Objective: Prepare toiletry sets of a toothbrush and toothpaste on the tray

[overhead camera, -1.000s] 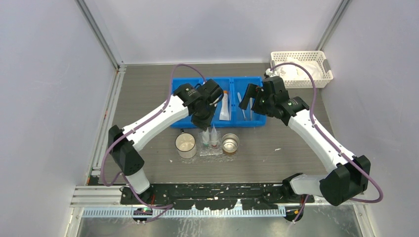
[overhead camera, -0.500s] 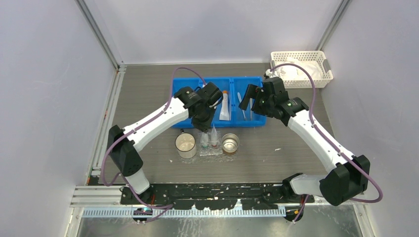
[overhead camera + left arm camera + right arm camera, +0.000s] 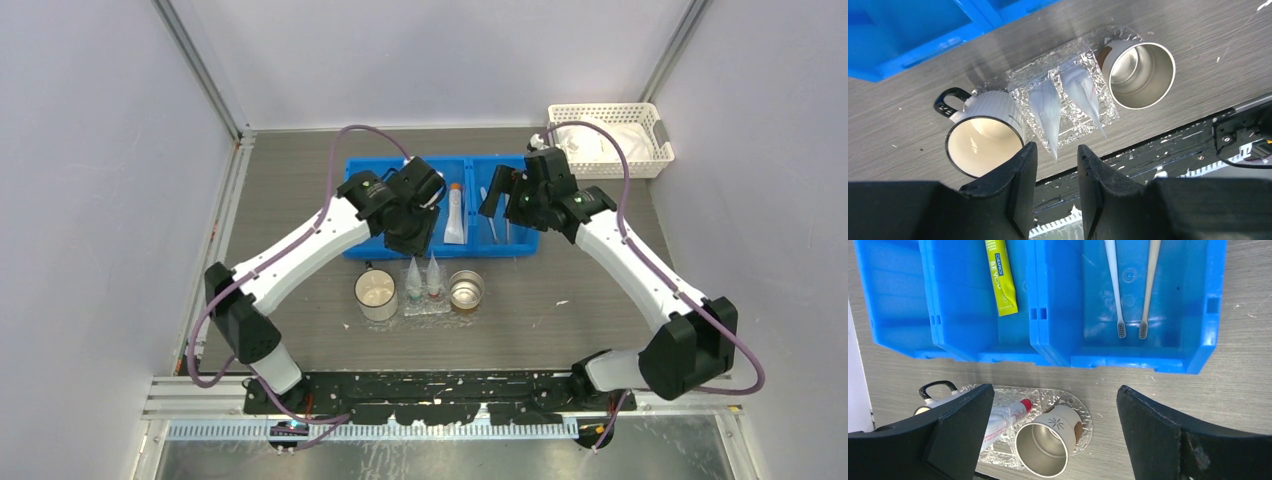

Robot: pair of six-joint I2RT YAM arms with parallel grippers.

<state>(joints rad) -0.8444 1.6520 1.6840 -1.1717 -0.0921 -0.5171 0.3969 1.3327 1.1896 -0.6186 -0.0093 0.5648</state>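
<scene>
Two toothpaste tubes (image 3: 1048,112) stand in the tray (image 3: 1073,131).
Left jaws part-open and empty near them; right jaws spread wide over the blue bin (image 3: 1178,315).

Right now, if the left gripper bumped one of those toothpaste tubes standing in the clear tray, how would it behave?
Probably tips easily: each tube stands tall and slim in a shallow recess of the tray. Its pointed top looks like the tube's flat sealed end, so it is likely floppy there. Probably light, and the glossy surface may slip when squeezed.
</scene>
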